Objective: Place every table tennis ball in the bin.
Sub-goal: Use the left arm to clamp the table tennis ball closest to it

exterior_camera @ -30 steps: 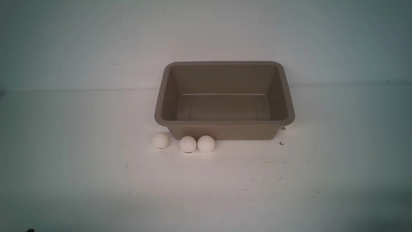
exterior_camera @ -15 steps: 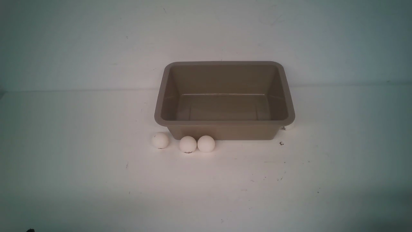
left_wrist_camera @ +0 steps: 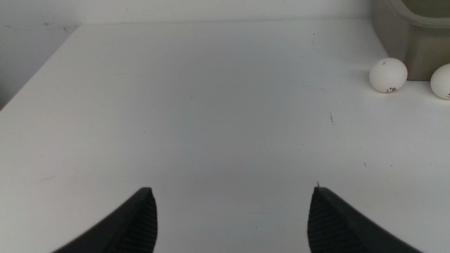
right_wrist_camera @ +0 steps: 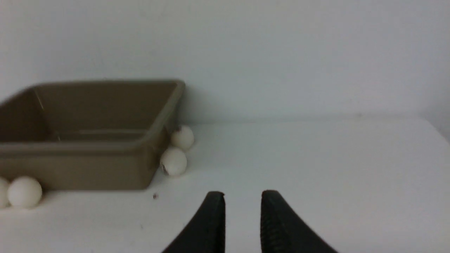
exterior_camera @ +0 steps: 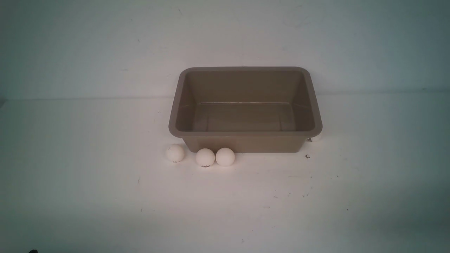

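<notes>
Only the right arm has moved over the last second: no ball has rolled, no arm has entered the front view, and the bin (exterior_camera: 245, 134) is empty, so the task has not started and all five balls are yet to be lifted. The left jaws stand spread wide over bare desk (left_wrist_camera: 218, 105), with nothing between them. Well ahead of them, toward the robot's right, lie the outer ball (left_wrist_camera: 388, 75) and the middle ball (left_wrist_camera: 441, 81). The inner ball (exterior_camera: 225, 156) touches, or nearly touches, the middle one; all three line the bin's near wall. The right jaws are drawn together to a narrow slit and hold nothing. Ahead of them, toward the robot's left, the nearer side ball (right_wrist_camera: 173, 161) and the farther side ball (right_wrist_camera: 182, 137) sit tucked against the bin's side wall. The flared rim overhangs those two, so I judge a straight descent would strike it; the right jaws must also spread first. The outer ball stands clear and looks the easiest first pick for the left jaws. Only small dark specks (exterior_camera: 307, 156) mark the desk otherwise.
</notes>
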Available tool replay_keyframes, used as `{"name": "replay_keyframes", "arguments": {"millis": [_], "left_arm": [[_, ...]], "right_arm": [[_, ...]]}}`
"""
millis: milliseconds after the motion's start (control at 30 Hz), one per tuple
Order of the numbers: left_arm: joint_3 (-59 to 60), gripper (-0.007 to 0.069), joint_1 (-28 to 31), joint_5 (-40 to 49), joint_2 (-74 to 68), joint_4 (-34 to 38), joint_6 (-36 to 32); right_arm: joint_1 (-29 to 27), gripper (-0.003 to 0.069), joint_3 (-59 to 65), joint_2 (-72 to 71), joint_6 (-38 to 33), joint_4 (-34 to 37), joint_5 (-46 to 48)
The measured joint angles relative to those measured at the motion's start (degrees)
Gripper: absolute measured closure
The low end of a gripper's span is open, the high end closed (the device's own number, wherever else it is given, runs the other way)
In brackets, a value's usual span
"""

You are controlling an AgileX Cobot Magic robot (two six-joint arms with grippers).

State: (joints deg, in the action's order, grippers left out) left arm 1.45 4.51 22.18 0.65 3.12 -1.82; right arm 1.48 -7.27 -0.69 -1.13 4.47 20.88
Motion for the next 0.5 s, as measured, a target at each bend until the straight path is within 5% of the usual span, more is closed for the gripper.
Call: {"name": "replay_keyframes", "arguments": {"millis": [500], "left_arm": [[0.0,0.0104,0.0,0.0,0.0,0.04,0.0]], "right_arm": [[0.0,0.0521,-12.25,-0.06,0.0,0.05,6.58]]}}
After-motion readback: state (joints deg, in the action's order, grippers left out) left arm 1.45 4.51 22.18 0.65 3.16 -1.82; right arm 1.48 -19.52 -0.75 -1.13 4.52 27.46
